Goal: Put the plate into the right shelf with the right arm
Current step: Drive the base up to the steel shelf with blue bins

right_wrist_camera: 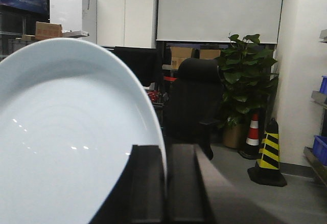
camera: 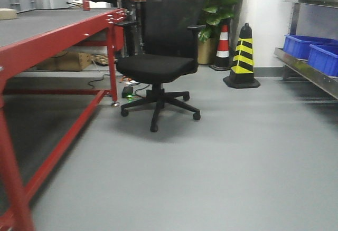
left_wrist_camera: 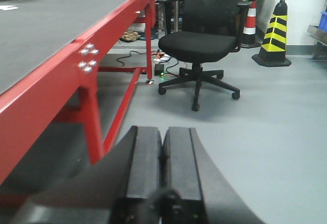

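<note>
In the right wrist view the plain white plate fills the left half, standing on edge. My right gripper is shut on the plate's rim, one finger on each side of it. The right shelf, a stainless-steel rack, shows at the right edge of the front view, a good way off across the grey floor; a sliver of it also shows in the right wrist view. My left gripper is shut and empty, low beside the red-framed table. Neither gripper shows in the front view.
Blue plastic bins sit on the shelf's lower level. A black office chair stands mid-floor. A yellow-black cone, a red-white cone and a potted plant stand at the back wall. The red table lines the left side.
</note>
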Tool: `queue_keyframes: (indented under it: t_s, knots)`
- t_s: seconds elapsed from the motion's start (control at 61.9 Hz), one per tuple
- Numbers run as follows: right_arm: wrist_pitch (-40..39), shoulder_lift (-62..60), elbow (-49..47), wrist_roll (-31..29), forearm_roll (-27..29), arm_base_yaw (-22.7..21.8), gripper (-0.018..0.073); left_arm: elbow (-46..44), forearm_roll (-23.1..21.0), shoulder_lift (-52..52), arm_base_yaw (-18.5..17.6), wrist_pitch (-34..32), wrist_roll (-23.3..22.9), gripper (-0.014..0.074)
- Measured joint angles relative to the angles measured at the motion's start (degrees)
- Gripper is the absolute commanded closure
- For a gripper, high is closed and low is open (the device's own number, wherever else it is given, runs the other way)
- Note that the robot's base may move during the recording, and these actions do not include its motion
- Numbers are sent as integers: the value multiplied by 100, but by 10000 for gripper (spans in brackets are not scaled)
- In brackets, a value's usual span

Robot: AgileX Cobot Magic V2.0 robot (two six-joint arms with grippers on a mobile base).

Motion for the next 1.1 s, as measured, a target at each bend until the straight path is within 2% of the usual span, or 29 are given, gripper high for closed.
queue_keyframes:
  t_s: [1.098]
  knots:
    - [0, 0, 0, -4, 0, 0, 505, 0, 0, 0, 0, 0, 0, 643]
